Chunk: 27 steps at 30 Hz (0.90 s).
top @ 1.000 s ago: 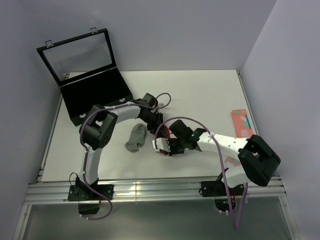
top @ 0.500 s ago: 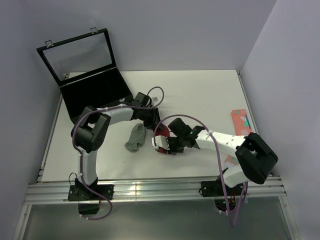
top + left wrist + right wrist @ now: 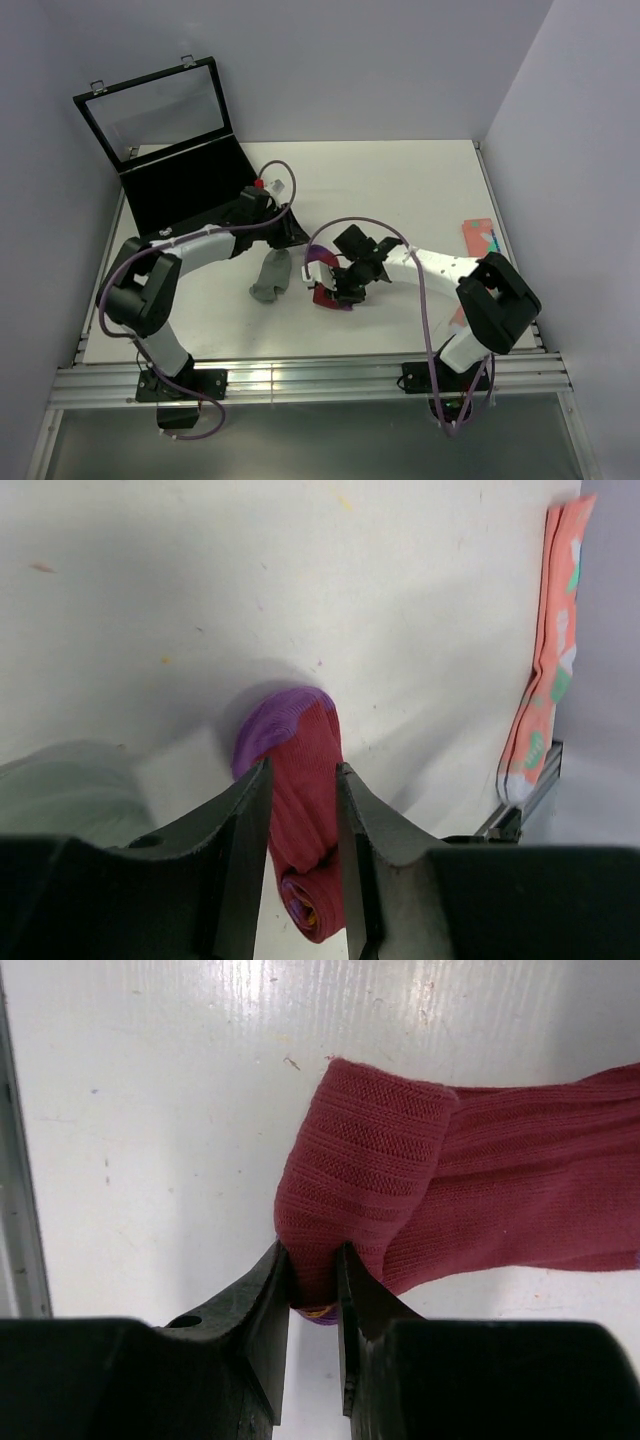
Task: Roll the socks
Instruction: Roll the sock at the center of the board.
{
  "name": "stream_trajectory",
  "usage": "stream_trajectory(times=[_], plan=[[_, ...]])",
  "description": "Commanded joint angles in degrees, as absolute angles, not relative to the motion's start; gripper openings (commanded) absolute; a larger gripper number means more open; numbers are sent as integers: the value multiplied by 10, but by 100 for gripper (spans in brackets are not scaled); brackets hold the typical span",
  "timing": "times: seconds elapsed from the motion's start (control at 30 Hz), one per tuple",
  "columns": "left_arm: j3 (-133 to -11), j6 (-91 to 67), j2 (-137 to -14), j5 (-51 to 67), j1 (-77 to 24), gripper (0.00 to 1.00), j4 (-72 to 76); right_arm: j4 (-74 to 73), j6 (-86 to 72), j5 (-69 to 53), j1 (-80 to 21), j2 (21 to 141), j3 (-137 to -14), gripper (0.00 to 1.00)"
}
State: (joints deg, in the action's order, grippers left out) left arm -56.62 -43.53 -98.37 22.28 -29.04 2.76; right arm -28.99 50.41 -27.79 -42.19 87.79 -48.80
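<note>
Top external shows the grey sock [image 3: 270, 277] flat on the table [image 3: 420, 190] just left of the red sock [image 3: 325, 285], left wrist shows the left gripper [image 3: 302, 775] narrowly parted and empty with the red sock beyond its gap, and right wrist shows the right gripper [image 3: 314, 1255] pinching the red sock's rolled end.

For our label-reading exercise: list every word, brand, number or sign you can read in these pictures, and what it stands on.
No text can be read anywhere. The magenta-red sock, grey sock, pink sock and black case carry no legible lettering; the pink sock's teal and white patches are shapes, not letters.
</note>
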Motion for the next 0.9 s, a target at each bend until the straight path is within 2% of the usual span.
stream_trajectory(times=[0.0,0.2,0.4,0.63,0.87], plan=[[-534,-460,-920,151,-287,36,76,-389,500,-321,-413,924,-530,10],[-443,-497,-848,114,-287,28,109,-508,536,-377,-368,1005,-634,10],[-367,-485,-777,88,-313,26,157,-600,550,-405,-336,1081,-719,11],[-368,-390,-784,123,-356,24,162,-683,541,-389,-330,1190,-819,11],[-383,-333,-806,84,-422,21,155,-736,531,-382,-328,1259,-910,11]])
